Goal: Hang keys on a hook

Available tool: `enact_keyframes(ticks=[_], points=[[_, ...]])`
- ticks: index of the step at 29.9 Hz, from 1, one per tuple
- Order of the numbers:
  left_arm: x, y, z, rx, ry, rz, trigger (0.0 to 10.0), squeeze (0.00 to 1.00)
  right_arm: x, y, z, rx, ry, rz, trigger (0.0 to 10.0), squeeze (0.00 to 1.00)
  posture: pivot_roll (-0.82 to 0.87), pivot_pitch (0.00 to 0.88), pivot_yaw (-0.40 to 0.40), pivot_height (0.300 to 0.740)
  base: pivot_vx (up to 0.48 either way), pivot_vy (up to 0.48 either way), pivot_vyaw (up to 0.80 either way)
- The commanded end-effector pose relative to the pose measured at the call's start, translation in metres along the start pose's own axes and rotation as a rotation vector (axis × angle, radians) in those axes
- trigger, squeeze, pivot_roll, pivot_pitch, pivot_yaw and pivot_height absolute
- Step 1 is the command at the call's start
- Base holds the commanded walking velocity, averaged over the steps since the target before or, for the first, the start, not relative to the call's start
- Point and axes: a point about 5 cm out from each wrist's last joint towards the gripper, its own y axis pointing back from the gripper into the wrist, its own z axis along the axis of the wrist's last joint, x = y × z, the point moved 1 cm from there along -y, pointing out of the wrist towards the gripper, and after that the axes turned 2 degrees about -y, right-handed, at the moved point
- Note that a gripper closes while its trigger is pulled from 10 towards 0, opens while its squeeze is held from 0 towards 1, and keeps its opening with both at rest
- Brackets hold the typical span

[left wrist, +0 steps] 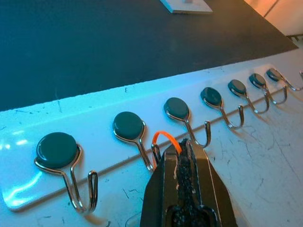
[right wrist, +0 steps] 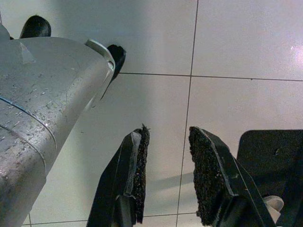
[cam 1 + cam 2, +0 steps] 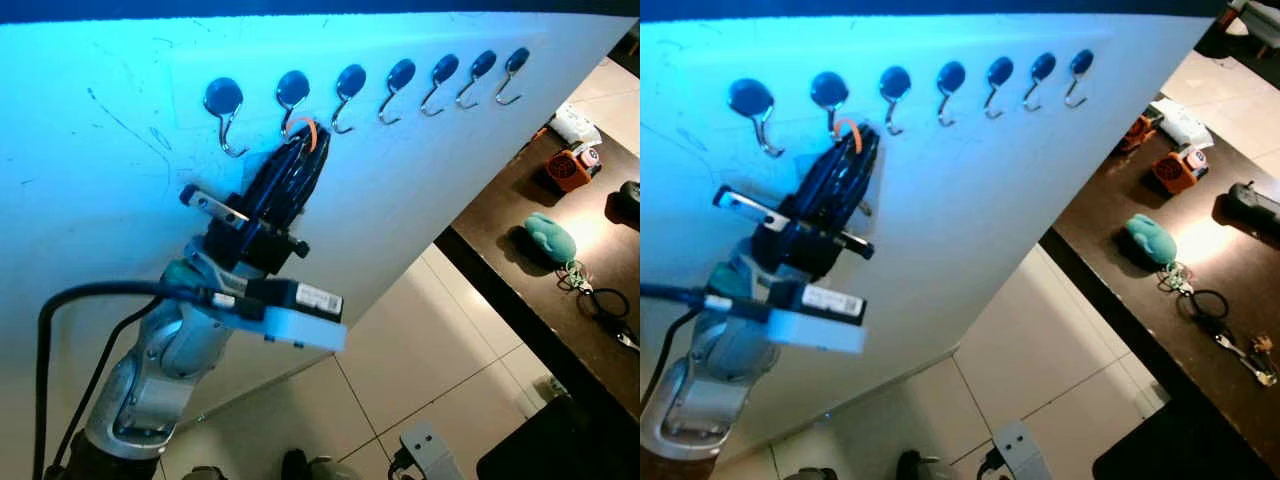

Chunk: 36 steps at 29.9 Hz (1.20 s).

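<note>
left gripper (image 1: 182, 149) at the hook rail, clenched on an orange key loop (image 1: 165, 138).
loop sits at the second hook (image 3: 290, 102) from the left on the white board (image 3: 420, 190); more keys (image 3: 1240, 350) lie on the dark desk (image 3: 1120, 270) far right. right gripper (image 2: 168, 161) hangs released over floor tiles (image 2: 236, 42).

Left hand (image 3: 300, 150) at second hook (image 3: 290, 100); neighbour hooks (image 3: 345, 95) close either side. Whiteboard (image 3: 450, 180) below hooks bare.
</note>
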Motion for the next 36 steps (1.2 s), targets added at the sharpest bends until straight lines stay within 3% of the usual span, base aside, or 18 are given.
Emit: enact_keyframes(ticks=[1, 7, 9, 10, 13, 18, 20, 26, 28, 31, 36], points=[[0.000, -0.001, 0.003, -0.002, 0.011, 0.033, 10.0, 0.00, -0.002, 0.004, -0.013, 0.046, -0.008, -0.009, 10.0, 0.00, -0.01, 0.134, -0.137, 0.740, 0.000, 0.000, 0.00], [0.001, -0.007, -0.001, 0.062, 0.060, 0.083, 10.0, 0.00, -0.003, 0.004, -0.013, 0.045, -0.009, -0.011, 10.0, 0.00, -0.01, 0.134, -0.137, 0.740, 0.000, 0.000, 0.00], [0.001, -0.008, -0.004, 0.103, 0.106, 0.100, 10.0, 0.00, -0.003, 0.004, -0.013, 0.045, -0.009, -0.011, 10.0, 0.00, -0.01, 0.134, -0.137, 0.740, 0.000, 0.000, 0.00], [-0.001, -0.008, -0.009, 0.157, 0.175, 0.102, 10.0, 0.00, -0.002, 0.004, -0.013, 0.045, -0.009, -0.011, 10.0, 0.00, -0.01, 0.134, -0.137, 0.740, 0.000, 0.000, 0.00], [-0.001, -0.007, -0.010, 0.171, 0.185, 0.113, 10.0, 0.00, -0.002, 0.004, -0.013, 0.045, -0.010, -0.011, 10.0, 0.00, -0.01, 0.134, -0.137, 0.740, 0.000, 0.000, 0.00], [0.002, -0.008, -0.006, 0.142, 0.136, 0.140, 10.0, 0.00, -0.003, 0.005, -0.014, 0.047, -0.011, -0.013, 10.0, 0.00, -0.02, 0.136, -0.141, 0.740, 0.000, 0.000, 0.00], [0.003, -0.009, 0.003, 0.063, 0.056, 0.130, 10.0, 0.00, -0.003, 0.005, -0.015, 0.049, -0.010, -0.013, 10.0, 0.00, -0.02, 0.137, -0.145, 0.740, 0.000, 0.000, 0.00], [0.002, -0.007, 0.015, -0.030, -0.040, 0.107, 10.0, 0.00, -0.004, 0.005, -0.014, 0.049, -0.005, -0.010, 10.0, 0.00, -0.01, 0.140, -0.149, 0.740, 0.000, 0.000, 0.00], [0.005, -0.004, 0.017, -0.074, -0.109, 0.088, 10.0, 0.00, -0.004, 0.005, -0.012, 0.045, -0.001, -0.008, 10.0, 0.00, -0.01, 0.143, -0.152, 0.740, 0.000, 0.000, 0.00], [0.005, -0.004, 0.017, -0.074, -0.109, 0.088, 10.0, 0.00, -0.004, 0.005, -0.012, 0.045, -0.001, -0.008, 10.0, 0.00, -0.01, 0.143, -0.152, 0.740, 0.000, 0.000, 0.00], [0.012, 0.014, 0.014, -0.104, -0.162, -0.016, 10.0, 0.00, -0.004, 0.004, -0.011, 0.045, 0.011, 0.000, 10.0, 0.00, 0.00, 0.155, -0.153, 0.740, 0.000, 0.000, 0.00]])
